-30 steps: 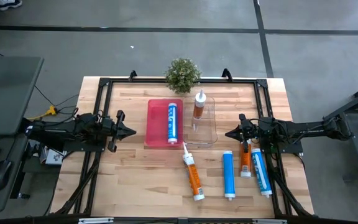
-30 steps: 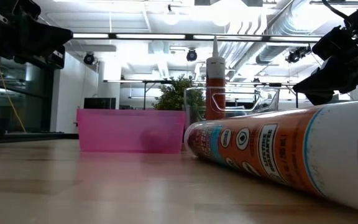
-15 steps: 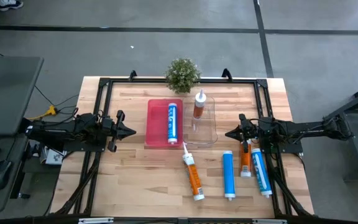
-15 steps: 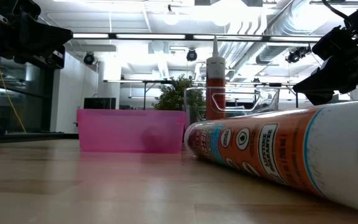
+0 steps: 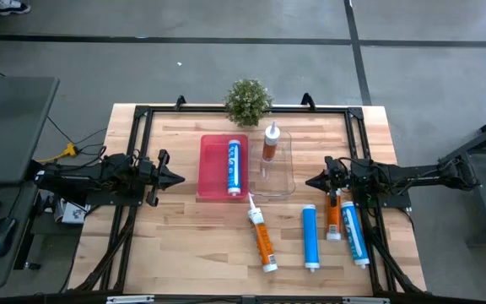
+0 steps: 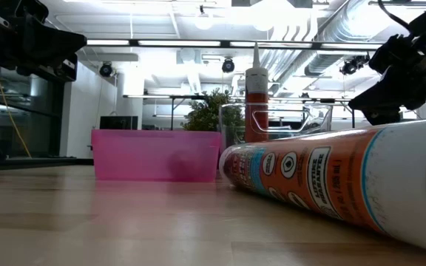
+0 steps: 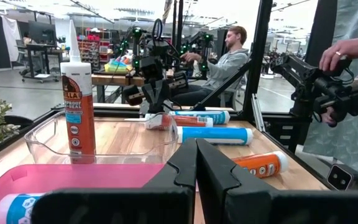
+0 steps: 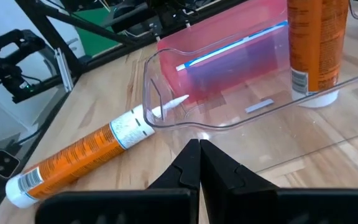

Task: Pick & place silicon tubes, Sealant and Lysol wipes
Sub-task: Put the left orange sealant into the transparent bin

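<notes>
A pink tray (image 5: 213,169) holds a blue-and-white tube (image 5: 234,166) lying flat. A clear tray (image 5: 283,173) beside it holds an orange-and-white tube (image 5: 270,142) standing on its base, nozzle up. An orange tube (image 5: 261,234), a blue tube (image 5: 310,237), a small orange tube (image 5: 333,221) and a blue-and-white tube (image 5: 354,234) lie on the table. My left gripper (image 5: 180,178) is shut and empty, left of the pink tray. My right gripper (image 5: 309,181) is shut and empty, right of the clear tray. No wipes show.
A small potted plant (image 5: 247,101) stands at the table's far edge behind the trays. A black frame (image 5: 226,110) runs round the tabletop. Bare wood lies at the near left (image 5: 175,245). People and other robot arms show in the room beyond in the left wrist view (image 7: 229,56).
</notes>
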Motion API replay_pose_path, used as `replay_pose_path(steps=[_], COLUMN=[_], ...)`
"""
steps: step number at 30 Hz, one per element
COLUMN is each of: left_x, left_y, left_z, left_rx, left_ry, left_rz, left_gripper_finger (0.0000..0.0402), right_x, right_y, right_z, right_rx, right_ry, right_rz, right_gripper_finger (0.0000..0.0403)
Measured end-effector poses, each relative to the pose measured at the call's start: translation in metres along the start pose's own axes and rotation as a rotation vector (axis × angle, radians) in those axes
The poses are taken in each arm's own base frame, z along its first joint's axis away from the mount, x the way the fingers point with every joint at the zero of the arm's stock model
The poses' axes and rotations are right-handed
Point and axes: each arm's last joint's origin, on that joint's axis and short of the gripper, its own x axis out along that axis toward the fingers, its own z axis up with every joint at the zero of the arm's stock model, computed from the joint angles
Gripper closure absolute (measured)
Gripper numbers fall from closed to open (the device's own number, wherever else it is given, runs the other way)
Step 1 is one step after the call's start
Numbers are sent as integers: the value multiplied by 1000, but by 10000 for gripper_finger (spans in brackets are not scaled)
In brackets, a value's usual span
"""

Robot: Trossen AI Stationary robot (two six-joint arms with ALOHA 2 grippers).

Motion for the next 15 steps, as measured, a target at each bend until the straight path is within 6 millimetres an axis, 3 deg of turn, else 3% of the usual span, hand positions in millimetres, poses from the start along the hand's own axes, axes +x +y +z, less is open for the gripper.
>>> replay_pose_path(steps=[6,11,15], left_x=[0,0,0], left_y=[0,0,0], left_z=[0,0,0], left_rx=[0,0,0], left_ry=[0,0,0], left_rz=[0,0,0], left_gripper_finger=[402,402,402], right_x=[-3,-18,-32], right_y=[5,15,24], right_z=[13,41,66], right_rx=[17,77,224], right_ry=[32,118,211], right_rz=[-27,-154,-301], right_gripper_finger=[402,402,402])
